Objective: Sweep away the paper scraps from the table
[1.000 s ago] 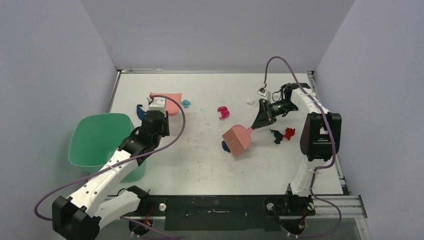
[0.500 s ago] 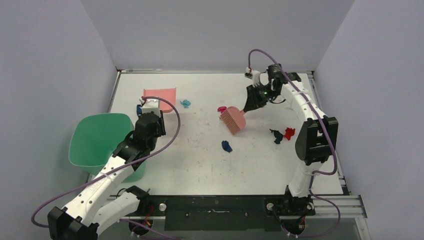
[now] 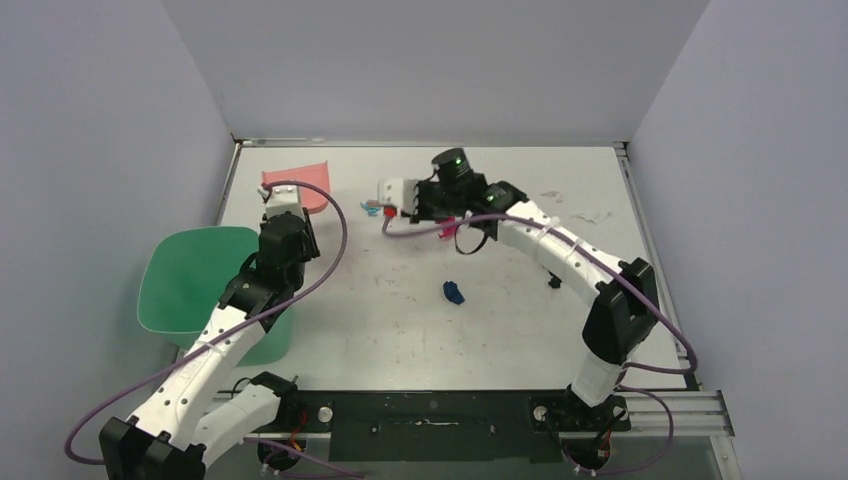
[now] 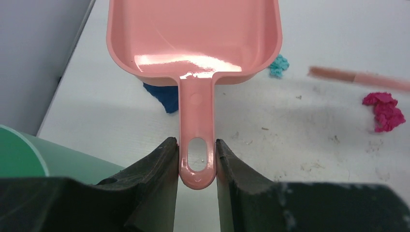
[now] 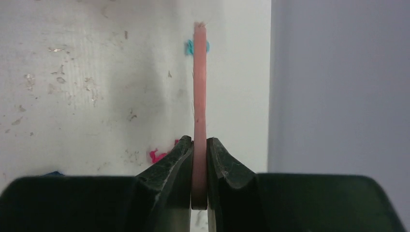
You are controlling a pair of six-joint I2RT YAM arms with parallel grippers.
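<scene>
While the left gripper [image 4: 197,145] clamps the handle of the dustpan [image 4: 193,29] and the right gripper [image 5: 199,145] pinches the brush [image 5: 199,87], the paper scraps [image 3: 453,292] lie on the table [image 4: 290,159]: from the left jaws, a blue scrap [image 4: 162,95] at 11 o'clock, a teal scrap [image 4: 279,65] at 1 o'clock, and a magenta scrap [image 4: 384,111] at 3 o'clock.

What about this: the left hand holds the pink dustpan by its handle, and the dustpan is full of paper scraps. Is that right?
Not quite. The left hand does hold the pink dustpan by its handle, but the dustpan is empty. The left wrist view shows its inside bare, while the paper scraps lie on the table outside it.
</scene>
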